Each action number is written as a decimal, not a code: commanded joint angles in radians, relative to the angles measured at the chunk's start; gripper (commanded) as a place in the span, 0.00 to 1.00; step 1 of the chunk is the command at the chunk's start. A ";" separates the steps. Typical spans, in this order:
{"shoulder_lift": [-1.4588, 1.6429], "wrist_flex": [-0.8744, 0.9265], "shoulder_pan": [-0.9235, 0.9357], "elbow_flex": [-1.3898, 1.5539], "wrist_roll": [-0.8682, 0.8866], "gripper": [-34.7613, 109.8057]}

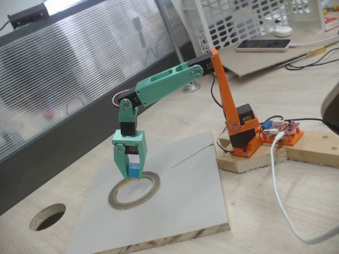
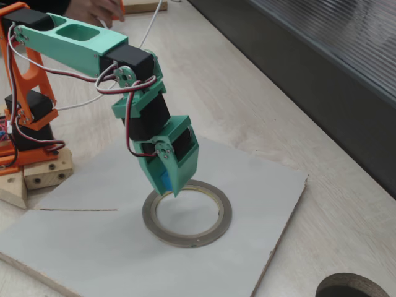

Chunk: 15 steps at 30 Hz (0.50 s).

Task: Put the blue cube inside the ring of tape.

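Lowest in frame: grey board (image 1: 185, 201), bearing the ring of tape (image 1: 134, 192) at lower centre. Green claw (image 1: 132, 170) clamped on the blue cube (image 1: 134, 170), poised over the ring's far rim. Step: placement. Next: shift inward over the open centre, then release.

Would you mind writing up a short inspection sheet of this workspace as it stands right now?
Surface: grey board lying on a pale wooden table.
Job's things: blue cube clamped in the jaws, over the far rim of the ring of tape; the ring lies flat on the board.
Clutter: phone, white basket.
Grippers: green gripper shut on the cube, pointing down.
Cables: white cable beside the orange base; servo wires along the arm.
Surroundings: round hole in the table, ribbed panel behind.
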 commanded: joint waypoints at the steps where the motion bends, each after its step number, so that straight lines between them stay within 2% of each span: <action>1: 0.034 -0.008 -0.012 0.000 0.002 0.25; 11: 0.034 -0.005 -0.011 -0.005 0.002 0.25; 15: 0.031 0.006 -0.003 -0.092 0.003 0.25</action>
